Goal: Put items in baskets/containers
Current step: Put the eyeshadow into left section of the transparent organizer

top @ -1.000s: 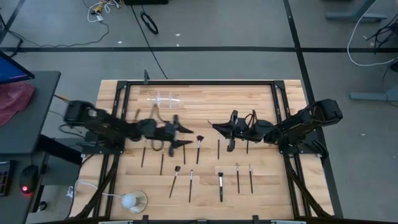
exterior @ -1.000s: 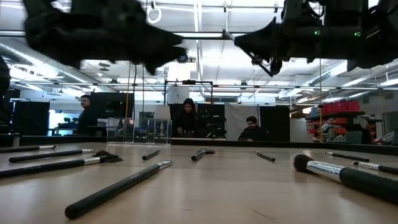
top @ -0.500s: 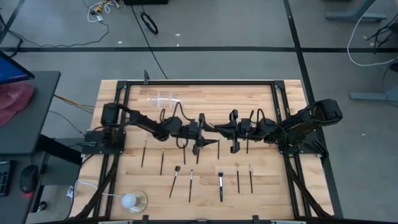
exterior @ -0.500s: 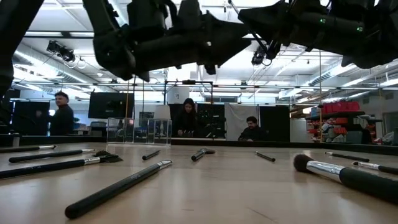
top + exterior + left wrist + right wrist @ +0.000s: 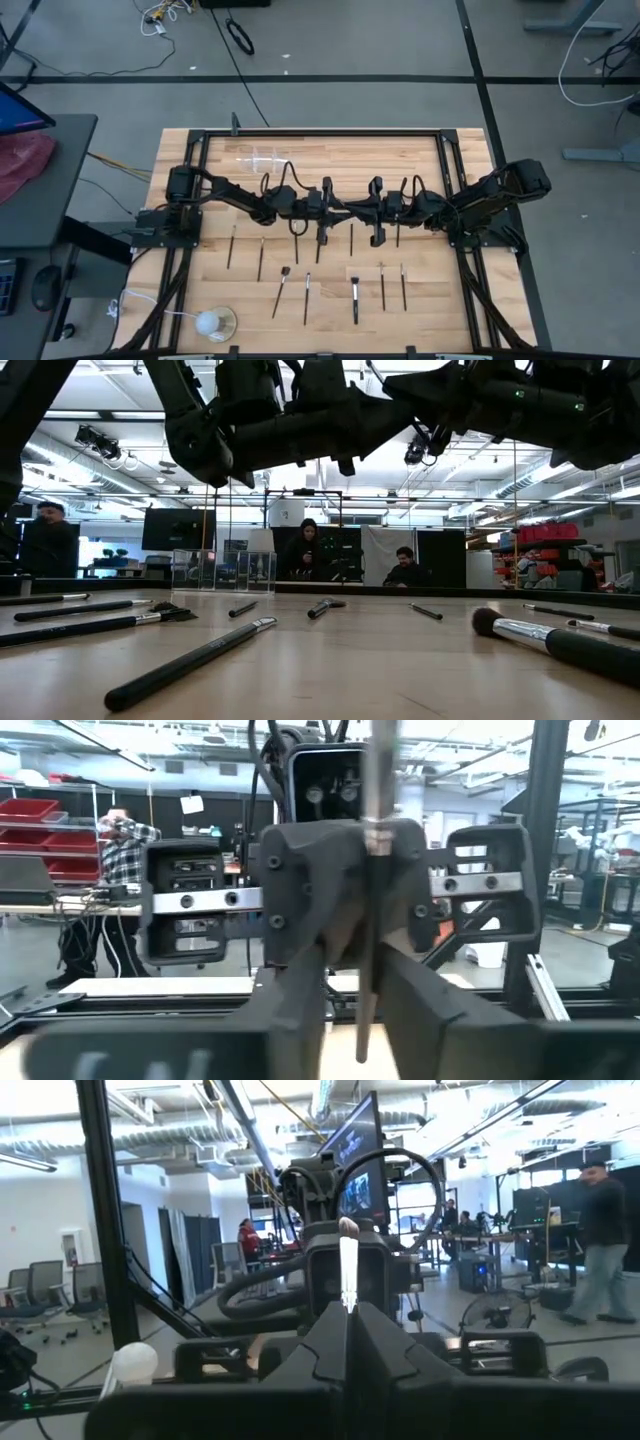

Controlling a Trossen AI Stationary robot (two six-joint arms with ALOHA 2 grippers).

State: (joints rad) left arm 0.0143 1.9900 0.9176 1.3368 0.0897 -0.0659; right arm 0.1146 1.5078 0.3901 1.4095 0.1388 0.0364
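High view: both arms reach inward and meet nose to nose above the middle of the worktop [image 5: 460, 150]. Left gripper [image 5: 333, 209] and right gripper [image 5: 352, 210] sit just beside each other, a thin brush [image 5: 341, 209] bridging them. Loose makeup brushes [image 5: 306, 297] lie in two rough rows toward the near edge, well apart from the clear holder [image 5: 262, 158] near the far edge, left of centre. White ball on a clear round base [image 5: 209, 322] at the near left corner. Low view: both arms hang as dark shapes overhead; brushes lie flat on the wood, one long handle [image 5: 190, 661] in the foreground left, a fluffy-headed one [image 5: 555, 638] at right; the holder stands upright at the far edge [image 5: 222, 570]. People show in the room behind. Left wrist view: the slim shaft of the brush [image 5: 372, 890] stands between this arm's fingers [image 5: 295, 1010]; fingers drawn in close on either side of it, though whether they pinch it I cannot tell. Right wrist view: fingers [image 5: 325, 1342] pressed together, pinching the brush, its pale tip [image 5: 347, 1270] poking up between them.
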